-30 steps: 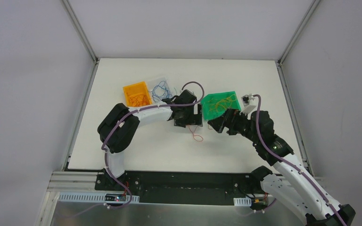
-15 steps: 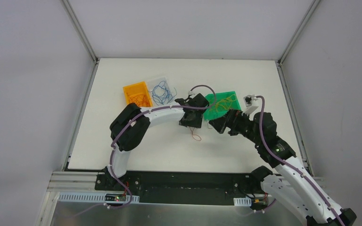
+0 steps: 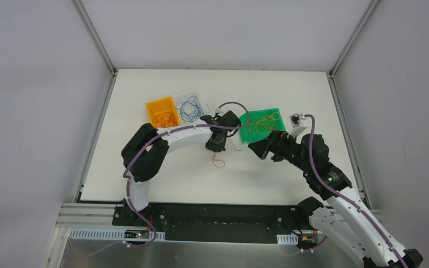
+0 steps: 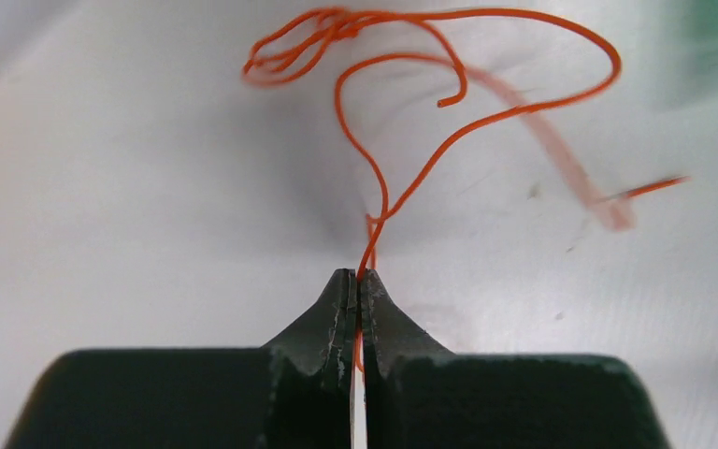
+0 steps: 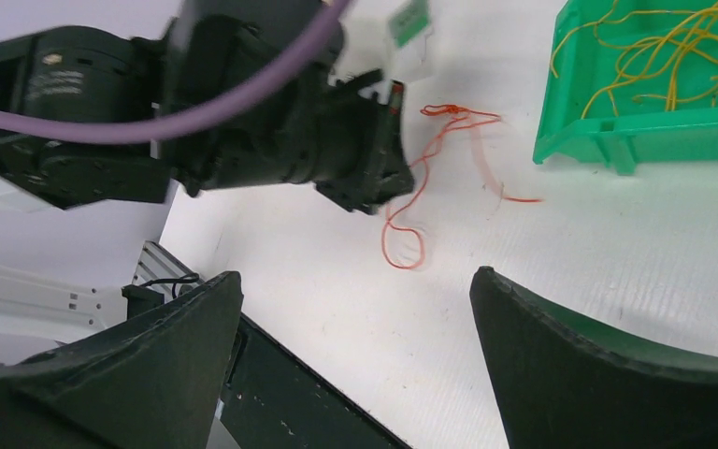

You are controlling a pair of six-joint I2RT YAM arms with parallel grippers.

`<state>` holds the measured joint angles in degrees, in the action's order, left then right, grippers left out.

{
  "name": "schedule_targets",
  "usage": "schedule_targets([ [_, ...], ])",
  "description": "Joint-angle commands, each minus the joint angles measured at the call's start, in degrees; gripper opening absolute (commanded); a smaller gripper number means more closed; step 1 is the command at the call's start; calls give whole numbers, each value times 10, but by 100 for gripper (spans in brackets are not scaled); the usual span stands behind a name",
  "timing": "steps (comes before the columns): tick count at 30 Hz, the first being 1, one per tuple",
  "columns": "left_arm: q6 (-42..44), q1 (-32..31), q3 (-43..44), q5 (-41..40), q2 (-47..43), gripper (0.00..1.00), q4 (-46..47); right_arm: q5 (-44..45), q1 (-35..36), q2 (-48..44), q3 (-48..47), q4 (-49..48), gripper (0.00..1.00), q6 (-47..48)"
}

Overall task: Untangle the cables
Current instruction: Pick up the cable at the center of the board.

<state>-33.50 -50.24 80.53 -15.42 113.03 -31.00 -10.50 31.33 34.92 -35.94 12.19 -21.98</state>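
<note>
Pinching one hair-thin, seemingly light and springy orange cable (image 4: 380,217) along a single strand, the left gripper (image 4: 357,276) is clamped tight; the right gripper (image 5: 351,281) gapes wide, empty.

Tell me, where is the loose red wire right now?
In the top view the red wire is near the middle, pinched in the left arm's fingers, just left of the green tray.

Lab: grey-walled enclosure (image 3: 33,111), white table (image 3: 246,181)
</note>
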Motion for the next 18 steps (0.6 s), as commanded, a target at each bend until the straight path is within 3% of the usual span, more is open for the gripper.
schedule_targets([
  [1, 26, 59, -35, 15, -142, 0, -69, 2, -3, -11, -16, -2, 96, 3],
  [4, 41, 104, -59, 37, -215, 0, -94, 1, -2, -7, -15, -2, 95, 2],
  [5, 46, 119, -66, 41, -241, 0, -101, 0, -42, -6, -16, -5, 95, 1],
  [6, 51, 132, -71, 42, -263, 0, -110, -1, -8, -5, -15, -7, 95, 1],
  [8, 61, 158, -74, 49, -302, 0, -126, -4, -4, 0, -14, -12, 95, -1],
  [18, 101, 263, -11, 74, -385, 0, -201, -26, -4, 29, -30, -30, 95, -5],
])
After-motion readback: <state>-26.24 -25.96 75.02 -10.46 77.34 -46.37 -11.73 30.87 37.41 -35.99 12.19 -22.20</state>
